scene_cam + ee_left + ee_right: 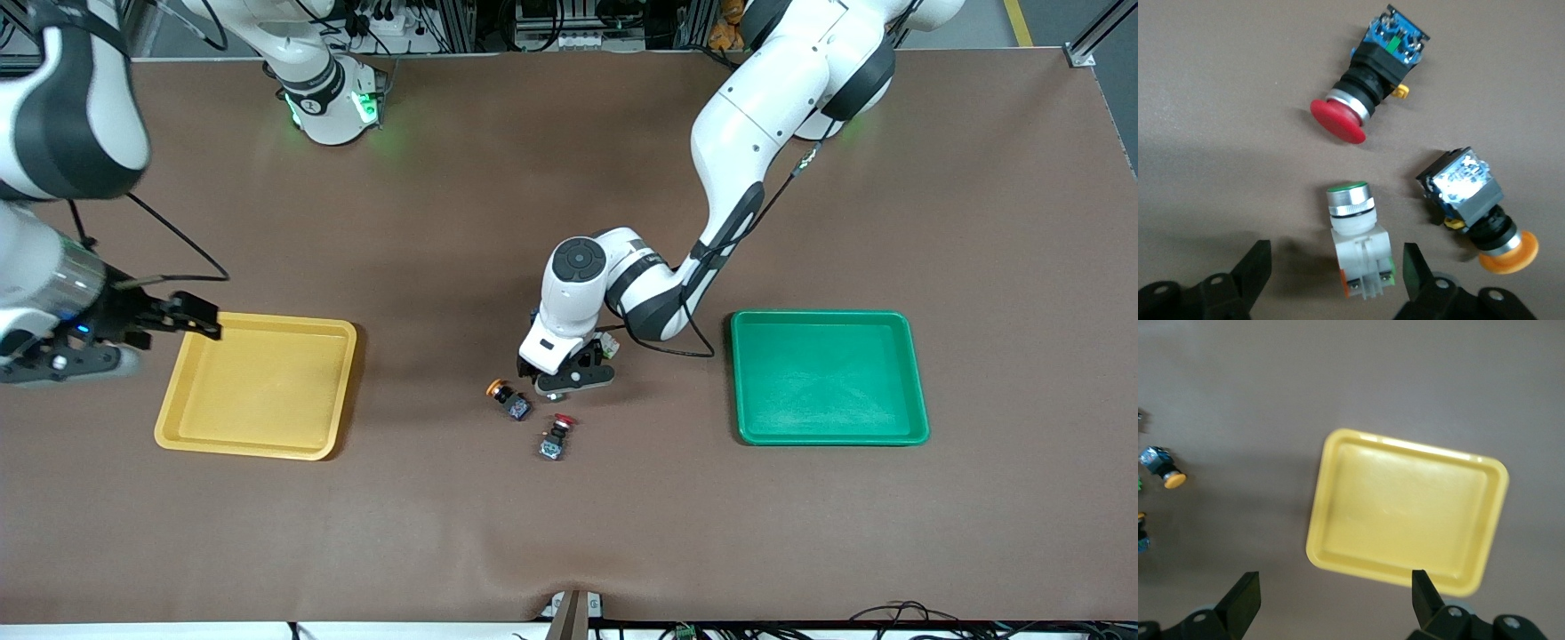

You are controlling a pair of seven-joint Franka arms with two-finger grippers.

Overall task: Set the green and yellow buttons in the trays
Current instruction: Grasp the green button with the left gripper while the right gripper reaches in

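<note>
While the left gripper (1335, 277) is low on the desk's middle, I see its fingers spread on both sides of the green button (1357, 233), not touching it. The yellow button (508, 396) lies just beside. The right gripper (1331, 593) is moving, open, by the yellow tray (191, 425); the green tray (916, 391) sits toward the left arm's end.

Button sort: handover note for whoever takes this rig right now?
Left tool: low at mid-table, fingers open either side of the green button, no grip yet.
Right tool: open, empty, moving by the yellow tray.
Yellow button lies beside the left tool; a red button lies nearer the front camera.
Done: nothing. The yellow tray and the green tray are both empty.
Left: grip the green button and tray it, and the yellow one with the right tool. Leave the red.
</note>
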